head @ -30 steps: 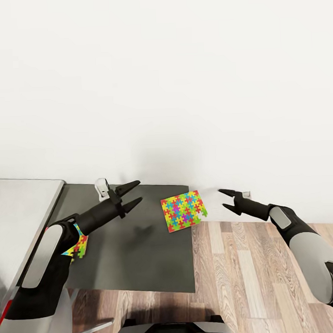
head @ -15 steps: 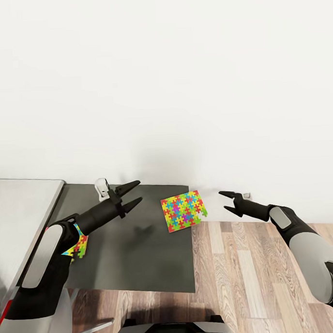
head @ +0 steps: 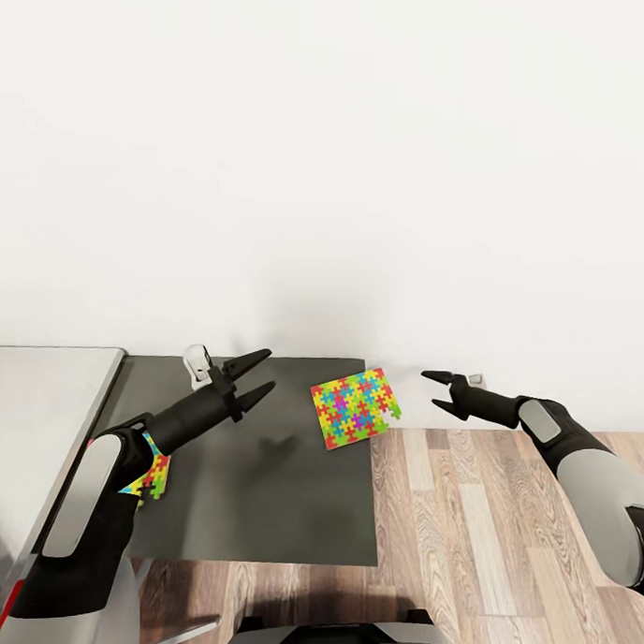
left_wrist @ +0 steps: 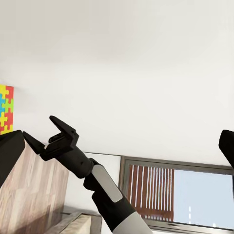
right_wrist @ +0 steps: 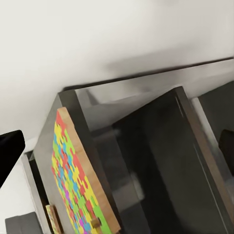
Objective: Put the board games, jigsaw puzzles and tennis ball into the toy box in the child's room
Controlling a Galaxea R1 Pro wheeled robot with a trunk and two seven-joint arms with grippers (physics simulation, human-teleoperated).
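The dark grey-topped section of the counter [head: 263,474] is taken as the landmark. A thin multicoloured jigsaw puzzle sheet with jagged edges [head: 356,407] is seen lying flat at the counter's far right corner, its right edge overhanging the wood-plank floor [head: 481,531]. A second multicoloured puzzle sheet [head: 152,472] is partly seen at the counter's left side, mostly covered by the left forearm. A small white part is mounted on the left end effector's wrist; its nature cannot be told.

The left end effector [head: 253,376] is held above the counter, just left of the corner puzzle sheet, with jaws spread and nothing held. The right end effector [head: 440,393] is held off the counter's right edge, just beside the overhanging puzzle sheet, jaws parted and empty.

Progress is judged as early for the puzzles: both sheets lie on the counter, ungrasped. The state of the other toys cannot be judged.

Against the earlier frames, the right end effector is found slightly further from the wall side and marginally nearer the sheet; the left arm, both sheets and the camera view are unchanged.
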